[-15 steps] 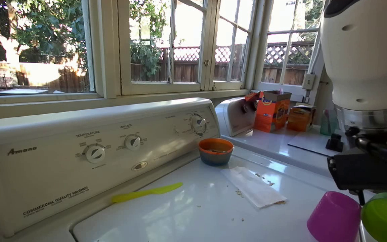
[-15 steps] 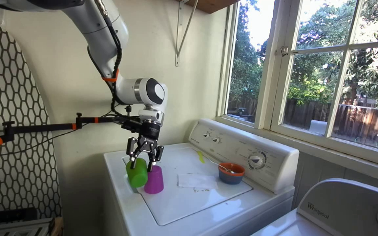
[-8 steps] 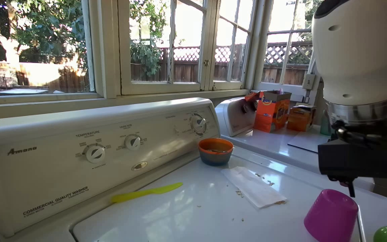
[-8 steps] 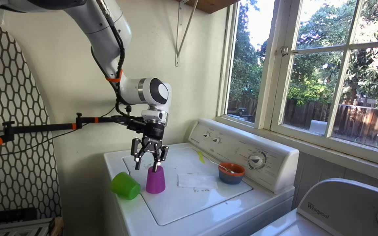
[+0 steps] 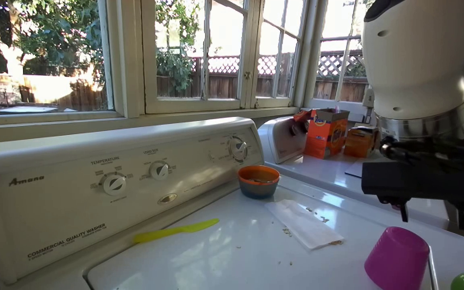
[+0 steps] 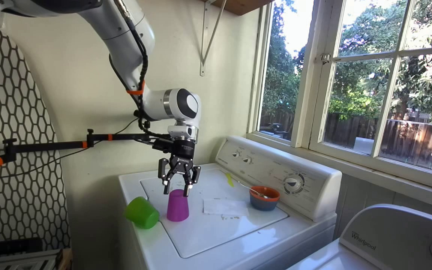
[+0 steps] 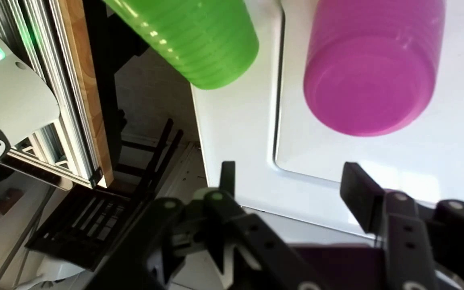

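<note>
We saw gripper (image 6: 177, 190) hang close to purple cup (image 6: 177, 208), not around it; fingers spread partway, holding nothing. Purple cup stood wide end down on washer (image 6: 234, 247). Green cup (image 6: 142, 213) lay on its side close to washer's edge. We worried: low sideways swing might tip purple cup; bump might roll green cup off; narrow gap might make finger poke cup top.

Arm (image 6: 122, 56) bent, fingers (image 7: 359, 197) standing apart, pointing down

Green cup (image 6: 142, 212) farther from end effector (image 6: 176, 191)
</note>
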Robot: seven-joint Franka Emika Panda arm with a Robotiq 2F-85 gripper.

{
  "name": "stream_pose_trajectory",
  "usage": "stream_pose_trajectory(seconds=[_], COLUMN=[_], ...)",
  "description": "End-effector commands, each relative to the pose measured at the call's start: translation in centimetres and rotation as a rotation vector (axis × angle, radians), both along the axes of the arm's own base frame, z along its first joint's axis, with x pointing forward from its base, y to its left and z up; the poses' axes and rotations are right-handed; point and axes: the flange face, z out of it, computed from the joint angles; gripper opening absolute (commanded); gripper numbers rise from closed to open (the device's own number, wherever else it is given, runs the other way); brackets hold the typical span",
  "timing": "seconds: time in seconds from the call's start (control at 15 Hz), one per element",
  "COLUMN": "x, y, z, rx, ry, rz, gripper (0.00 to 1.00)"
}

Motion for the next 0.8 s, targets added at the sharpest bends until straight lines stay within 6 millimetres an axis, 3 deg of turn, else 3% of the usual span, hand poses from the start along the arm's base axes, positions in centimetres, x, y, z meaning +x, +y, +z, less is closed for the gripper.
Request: stream_pose_trajectory(seconds=[0.0,0.07,0.2,0.33,0.73], x=[0.3,0.2,-0.3,-0.9,-3.6], y=[0.3,0.3,0.3,0.5,1.5], z=[0.2,0.5,1.1,1.4,2.9], rx=[-0.031,-0.037,-0.054,-0.059,-0.031], ry=[-0.047,-0.057,-0.082,-0.107,-0.140], rz=[0.011,0.026,0.053,0.083,0.150], gripper=[0.57,0.92,0.90,1.00,1.00])
